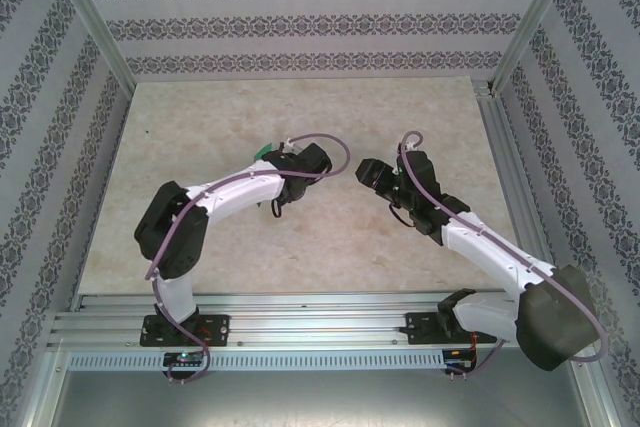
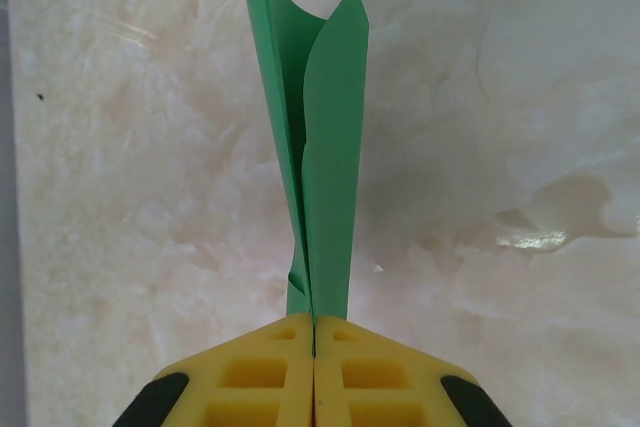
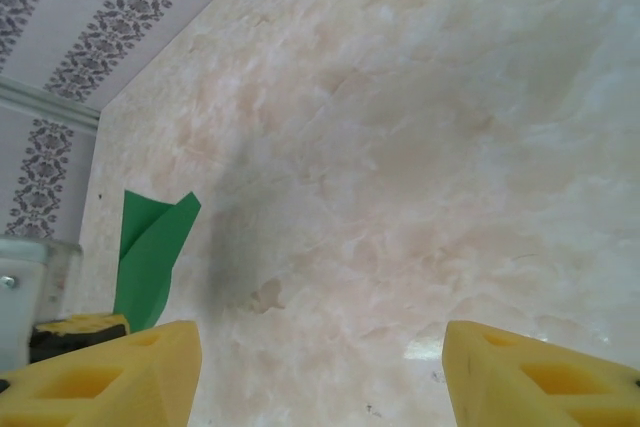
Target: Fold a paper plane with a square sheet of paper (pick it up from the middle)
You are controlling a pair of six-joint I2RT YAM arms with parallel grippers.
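Yellow fingers point(image 2: 255, 379) of the left gripper point(image 2: 314, 337) press tight on the folded green paper point(image 2: 325, 147), held above the tabletop point(image 1: 300, 247) just left of its middle. The right gripper point(image 3: 320, 377) hangs wide open and empty. Folding looks mostly done, a narrow dart with wings seemingly unspread; the left wrist view reveals its layers, while from overhead it is a green sliver.

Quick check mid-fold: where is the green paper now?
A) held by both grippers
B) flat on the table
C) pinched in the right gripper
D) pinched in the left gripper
D: the left gripper is shut on the folded green paper, while the right gripper stands open and empty.
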